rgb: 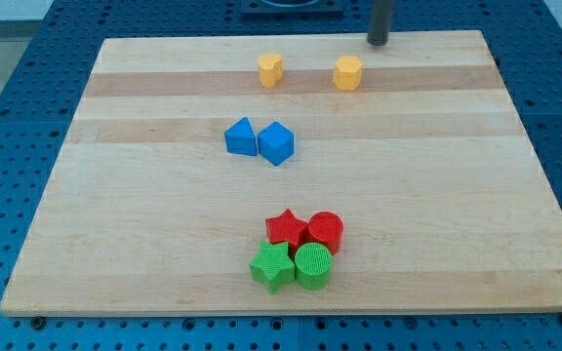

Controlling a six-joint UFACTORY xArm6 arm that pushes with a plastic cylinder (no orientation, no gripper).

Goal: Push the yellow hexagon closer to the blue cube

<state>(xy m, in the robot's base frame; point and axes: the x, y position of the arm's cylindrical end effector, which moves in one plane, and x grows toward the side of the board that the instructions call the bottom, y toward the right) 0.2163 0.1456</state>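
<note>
The yellow hexagon (348, 72) lies near the view's top, right of centre, on the wooden board (144, 214). The blue cube (276, 143) lies below and to the left of it, near the board's middle, touching a blue triangular block (241, 136) on its left. My tip (378, 42) stands at the board's top edge, just above and to the right of the yellow hexagon, with a small gap between them.
A second yellow block (270, 69), shape unclear, lies left of the hexagon. Near the view's bottom a red star (286, 228), a red cylinder (326, 232), a green star (272, 265) and a green cylinder (313, 266) sit clustered together.
</note>
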